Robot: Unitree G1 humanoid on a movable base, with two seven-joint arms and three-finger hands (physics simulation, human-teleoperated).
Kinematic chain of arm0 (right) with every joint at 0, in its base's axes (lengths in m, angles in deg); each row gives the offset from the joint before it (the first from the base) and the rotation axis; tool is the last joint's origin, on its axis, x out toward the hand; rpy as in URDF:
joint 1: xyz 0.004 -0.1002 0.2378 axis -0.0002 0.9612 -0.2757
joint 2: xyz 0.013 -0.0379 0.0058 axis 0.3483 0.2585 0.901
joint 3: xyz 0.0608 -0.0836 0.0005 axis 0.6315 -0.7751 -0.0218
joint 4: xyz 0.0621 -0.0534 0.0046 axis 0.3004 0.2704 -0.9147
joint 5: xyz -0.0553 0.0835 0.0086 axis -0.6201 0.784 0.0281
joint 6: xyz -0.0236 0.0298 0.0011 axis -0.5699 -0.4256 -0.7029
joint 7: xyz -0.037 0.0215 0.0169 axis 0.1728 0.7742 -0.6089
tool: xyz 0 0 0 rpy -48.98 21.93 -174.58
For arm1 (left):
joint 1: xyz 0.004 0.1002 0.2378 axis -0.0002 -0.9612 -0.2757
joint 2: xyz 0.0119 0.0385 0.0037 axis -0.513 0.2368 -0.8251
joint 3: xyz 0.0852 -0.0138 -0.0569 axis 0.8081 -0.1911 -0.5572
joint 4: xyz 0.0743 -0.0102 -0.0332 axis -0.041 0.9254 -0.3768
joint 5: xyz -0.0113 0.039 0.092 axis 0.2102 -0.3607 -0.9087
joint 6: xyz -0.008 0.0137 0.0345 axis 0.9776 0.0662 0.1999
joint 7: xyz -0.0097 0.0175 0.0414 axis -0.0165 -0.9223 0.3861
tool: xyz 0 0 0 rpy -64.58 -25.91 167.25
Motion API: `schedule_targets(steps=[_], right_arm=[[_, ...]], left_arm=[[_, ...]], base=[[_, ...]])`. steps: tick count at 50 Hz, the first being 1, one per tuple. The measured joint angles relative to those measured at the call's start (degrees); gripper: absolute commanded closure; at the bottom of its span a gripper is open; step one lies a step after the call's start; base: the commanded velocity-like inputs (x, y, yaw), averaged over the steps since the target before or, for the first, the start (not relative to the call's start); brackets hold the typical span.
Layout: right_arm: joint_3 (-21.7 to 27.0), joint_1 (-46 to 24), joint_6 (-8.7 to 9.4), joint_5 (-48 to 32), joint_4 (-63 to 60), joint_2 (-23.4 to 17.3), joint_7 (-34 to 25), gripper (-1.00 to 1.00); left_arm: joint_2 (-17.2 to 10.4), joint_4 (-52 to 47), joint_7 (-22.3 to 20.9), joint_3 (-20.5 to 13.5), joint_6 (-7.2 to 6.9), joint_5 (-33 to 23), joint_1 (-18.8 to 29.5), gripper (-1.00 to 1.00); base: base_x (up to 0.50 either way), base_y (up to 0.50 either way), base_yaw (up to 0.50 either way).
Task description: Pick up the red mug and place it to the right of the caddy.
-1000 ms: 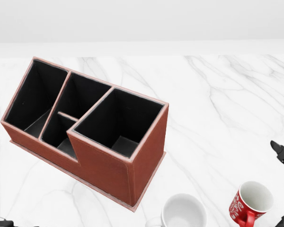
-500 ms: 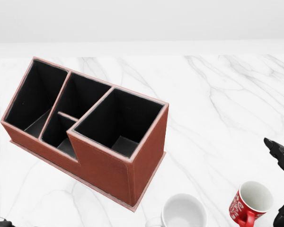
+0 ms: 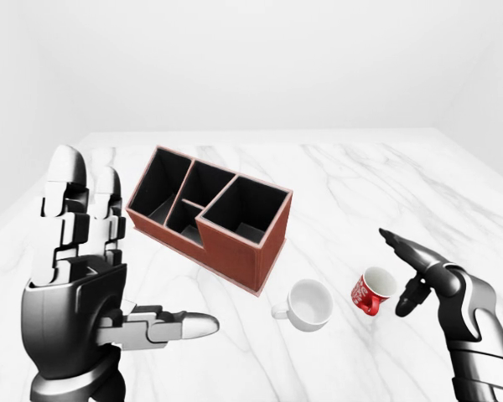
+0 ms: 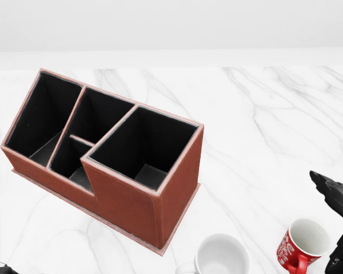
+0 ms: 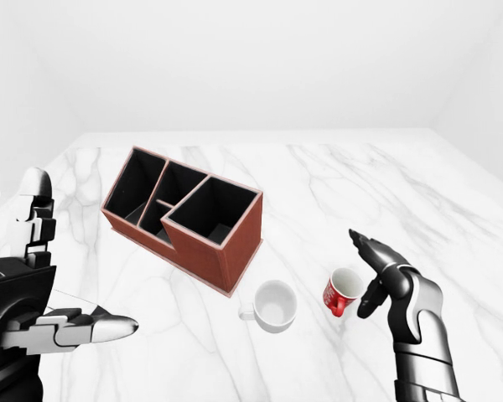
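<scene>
Red mug (image 3: 370,290) sits on the white marble counter (image 3: 360,193), lower right in the left-eye view, upright w/ its white mouth facing up and its handle low. Right hand (image 3: 411,272) is just beside it on the right: fingers spread, one finger (image 3: 400,244) reaching above the rim, another curled down by the mug's side. No contact visible, nothing gripped.

White mug (image 3: 308,303) stands to the left of the red one, handle pointing left, near the caddy's corner. Brown caddy (image 3: 210,216) w/ black compartments lies diagonal in mid-counter, tall end nearest the mugs.

Left hand (image 3: 92,276) is raised at the far left, well apart from everything; fingers straight up, thumb out, holding nothing.
</scene>
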Motion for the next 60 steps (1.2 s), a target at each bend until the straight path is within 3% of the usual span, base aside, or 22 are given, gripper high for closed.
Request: schedule_targets(steps=[60], right_arm=[[-4.71, -2.80, 0.00, -4.47, 4.59, 1.81, 0.00, -1.00]], left_arm=[[-0.71, 0.00, 0.60, -0.41, 0.00, 1.03, -0.37, -1.00]], base=[[0.00, 0.00, 0.00]])
